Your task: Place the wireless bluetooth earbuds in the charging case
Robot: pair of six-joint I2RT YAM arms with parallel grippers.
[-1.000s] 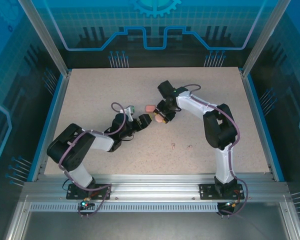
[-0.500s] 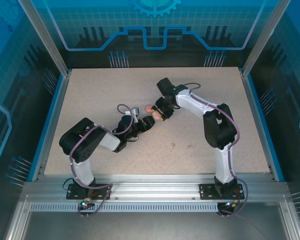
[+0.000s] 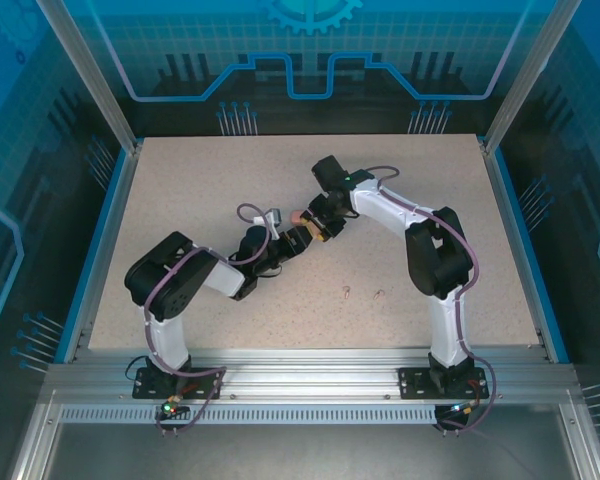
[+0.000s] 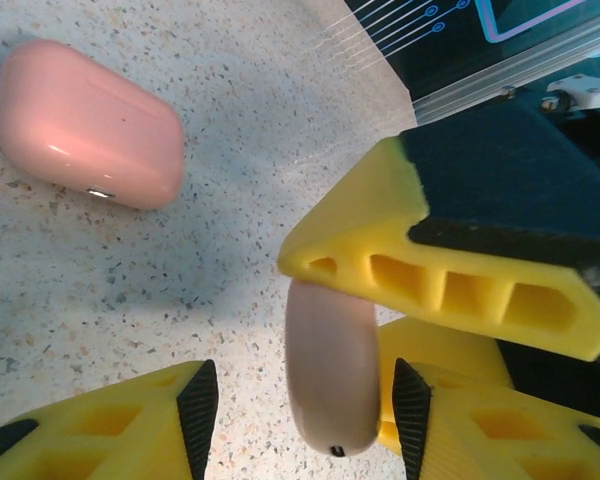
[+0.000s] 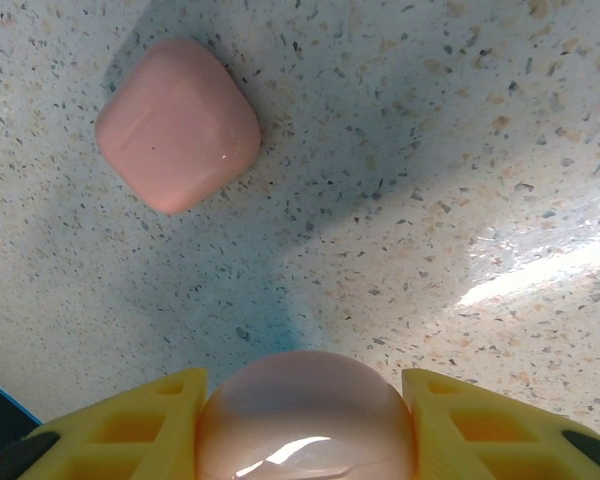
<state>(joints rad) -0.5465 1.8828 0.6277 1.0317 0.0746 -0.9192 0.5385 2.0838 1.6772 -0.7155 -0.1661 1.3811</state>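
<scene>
Since a second ago the left arm has folded up and reached farther toward the middle of the table (image 3: 200,190), bringing the left hand (image 3: 298,240) right up to the right hand (image 3: 318,223), which has edged slightly away from the bases. From above, both arms bend inward and the hands meet tip to tip near the table's centre; what sits between them is masked by the fingers. A second pink box (image 3: 296,215) lies on the table just beyond the hands. Two tiny pale specks, apparently the earbuds (image 3: 347,292), lie well apart, nearer the bases and too small to make out. The table is speckled beige with blue edging, inside an aluminium frame and blue circuit-patterned panels. From the left wrist, the charging case (image 4: 330,370) shows edge-on, pinched by the right hand's yellow fingers (image 4: 440,260). The left hand's own fingers (image 4: 110,430) stand partly open on either side of it, with a clear gap on one side; whether the other pad touches cannot be told. The second pink box lies closed on the table at upper left. From the right wrist, the right hand's jaws are clamped on the case's glossy dome, its lower part cut off by the frame edge, and the second pink box rests apart on the table beyond.
</scene>
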